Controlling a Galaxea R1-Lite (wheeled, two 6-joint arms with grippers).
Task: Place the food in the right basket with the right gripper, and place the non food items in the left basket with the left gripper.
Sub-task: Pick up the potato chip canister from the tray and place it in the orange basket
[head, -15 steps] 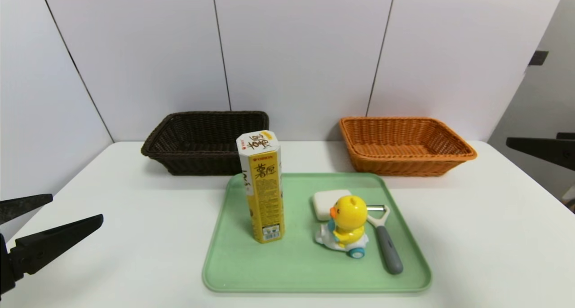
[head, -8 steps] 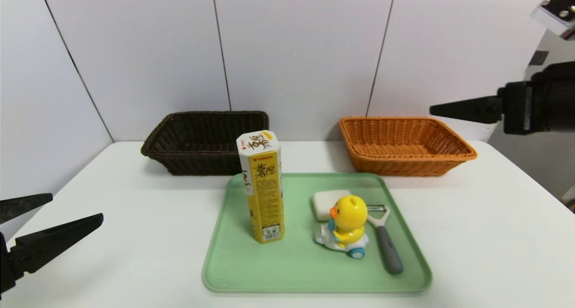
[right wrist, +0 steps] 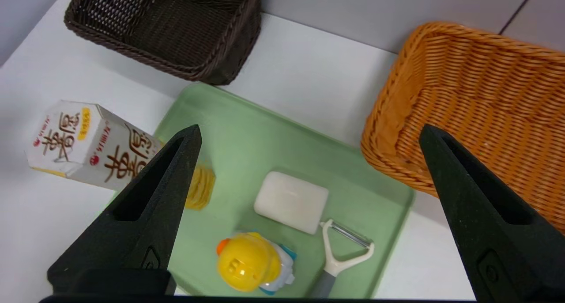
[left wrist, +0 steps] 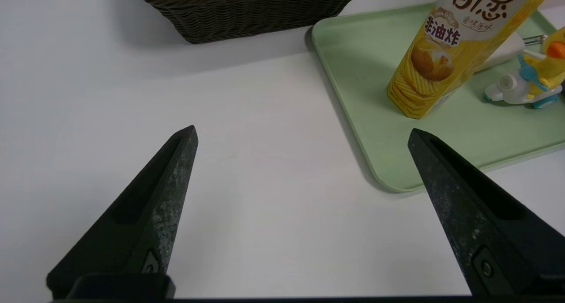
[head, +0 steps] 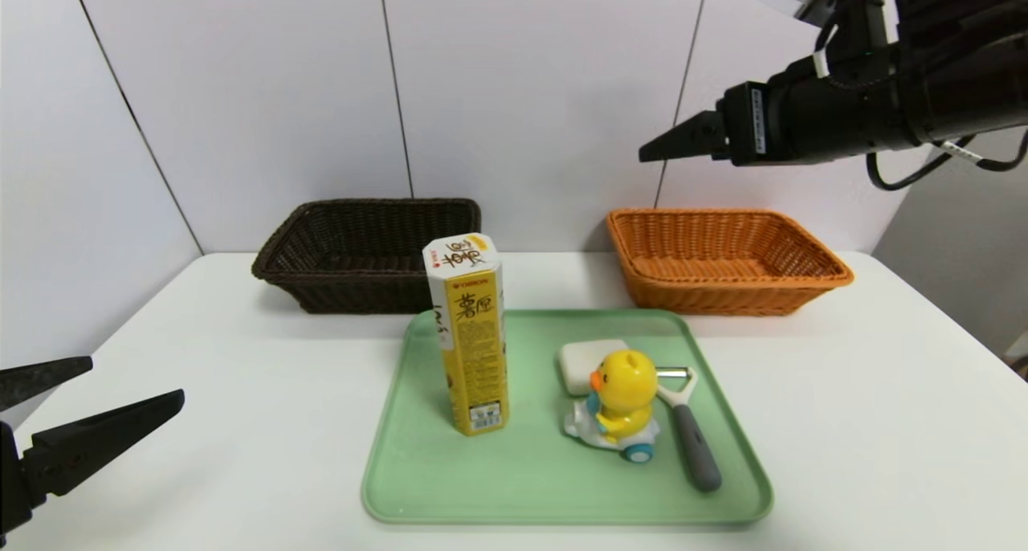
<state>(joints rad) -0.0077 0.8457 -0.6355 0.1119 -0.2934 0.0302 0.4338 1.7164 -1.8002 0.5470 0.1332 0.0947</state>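
Sorting is only beginning, by the look of it: every item is sitting on the green tray point(head: 562, 487) in the middle of the counter point(head: 867, 422), and both baskets appear to be holding nothing. The tall yellow chip box point(head: 467, 342), the one food item, is standing upright on the tray's left half. On the tray's right half the white soap bar point(head: 580, 360) is lying toward the back, the yellow duck toy point(head: 618, 402) is standing just in front of it, and the grey-handled peeler point(head: 687, 426) is lying just beside the duck on the side away from the box. The dark brown basket point(head: 369, 250) is sitting behind the tray to its left, and the orange basket point(head: 723, 258) behind the tray to its right. The right gripper point(head: 666, 145) is hanging high above the orange basket with its fingers spread wide and holding nothing, pointing toward the tray. The left gripper point(head: 88, 394) is waiting low over the counter, well to the left of the tray, also spread apart and empty. The step in hand seems to be the right arm's approach to the chip box; next it would need to descend, straddle the upright box and close without tipping it.
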